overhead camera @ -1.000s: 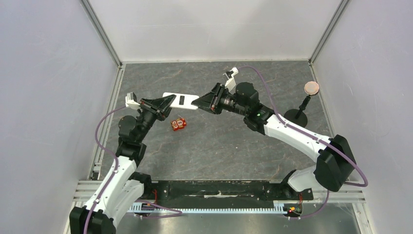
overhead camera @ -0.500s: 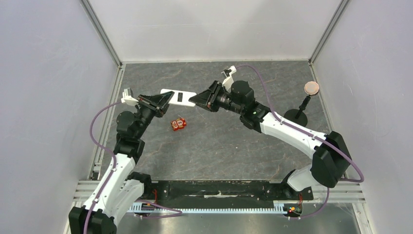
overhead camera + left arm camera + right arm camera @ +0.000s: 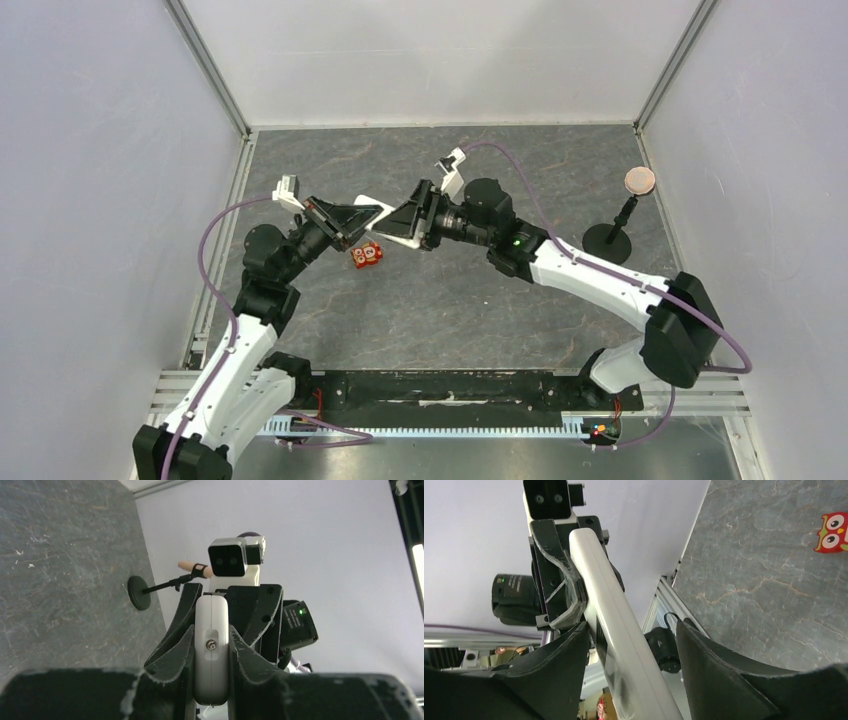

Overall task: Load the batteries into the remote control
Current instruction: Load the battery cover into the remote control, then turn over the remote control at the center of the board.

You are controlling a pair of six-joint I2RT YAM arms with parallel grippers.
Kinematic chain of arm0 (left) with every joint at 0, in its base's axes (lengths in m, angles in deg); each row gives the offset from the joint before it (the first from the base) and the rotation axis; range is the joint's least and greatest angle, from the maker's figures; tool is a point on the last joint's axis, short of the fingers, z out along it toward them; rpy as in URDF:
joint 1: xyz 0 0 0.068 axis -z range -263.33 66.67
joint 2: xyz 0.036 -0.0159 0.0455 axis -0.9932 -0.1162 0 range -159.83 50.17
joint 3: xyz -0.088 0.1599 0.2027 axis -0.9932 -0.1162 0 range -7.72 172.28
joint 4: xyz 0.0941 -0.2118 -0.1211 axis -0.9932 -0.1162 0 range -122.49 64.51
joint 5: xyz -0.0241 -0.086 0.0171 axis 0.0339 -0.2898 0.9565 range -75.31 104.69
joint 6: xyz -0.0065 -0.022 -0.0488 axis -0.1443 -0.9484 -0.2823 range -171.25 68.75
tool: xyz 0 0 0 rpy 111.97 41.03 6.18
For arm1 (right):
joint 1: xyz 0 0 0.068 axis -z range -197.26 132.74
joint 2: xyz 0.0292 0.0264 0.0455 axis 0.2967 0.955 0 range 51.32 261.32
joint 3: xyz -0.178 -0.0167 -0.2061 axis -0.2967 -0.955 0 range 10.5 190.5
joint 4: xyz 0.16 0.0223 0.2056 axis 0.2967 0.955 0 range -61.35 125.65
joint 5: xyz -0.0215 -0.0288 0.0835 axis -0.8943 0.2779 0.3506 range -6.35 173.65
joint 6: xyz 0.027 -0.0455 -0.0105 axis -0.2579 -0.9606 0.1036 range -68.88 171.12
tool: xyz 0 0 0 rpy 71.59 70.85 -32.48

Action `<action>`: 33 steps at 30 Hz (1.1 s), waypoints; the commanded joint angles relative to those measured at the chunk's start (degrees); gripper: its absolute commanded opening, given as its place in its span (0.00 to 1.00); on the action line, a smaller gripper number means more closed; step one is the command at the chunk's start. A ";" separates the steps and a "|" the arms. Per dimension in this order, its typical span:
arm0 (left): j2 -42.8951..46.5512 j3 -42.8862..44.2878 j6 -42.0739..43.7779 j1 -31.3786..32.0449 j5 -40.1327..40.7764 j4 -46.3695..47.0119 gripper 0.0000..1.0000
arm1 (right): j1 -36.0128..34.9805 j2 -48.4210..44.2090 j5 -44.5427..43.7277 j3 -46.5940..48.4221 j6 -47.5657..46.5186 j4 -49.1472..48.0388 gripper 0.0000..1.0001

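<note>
left wrist view, left gripper [image 3: 211,632] clamped on remote control [image 3: 211,612], right gripper [image 3: 631,626] fingers spread around it

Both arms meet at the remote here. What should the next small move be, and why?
Probably close the right gripper on the remote control. The left gripper is clamped on one end and holds it edge-on. The right wrist view shows a gap between the remote and one right finger. A second firm grip would likely steady it before any turning.
</note>
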 commanded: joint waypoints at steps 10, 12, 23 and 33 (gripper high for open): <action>1.72 5.80 6.87 0.97 -11.76 -0.46 0.02 | 11.10 -15.49 15.98 -7.32 -17.57 -1.30 0.77; 0.91 7.19 8.61 0.97 -14.98 -0.96 0.02 | 11.22 -15.22 21.84 -5.25 -22.58 -1.13 0.77; -1.86 15.64 20.55 0.97 -27.53 -10.18 0.02 | 11.01 -12.74 41.24 2.46 -44.70 14.43 0.76; -2.33 16.24 23.44 1.03 -31.92 -10.24 0.02 | 7.44 -10.67 37.23 3.11 -45.98 16.99 0.68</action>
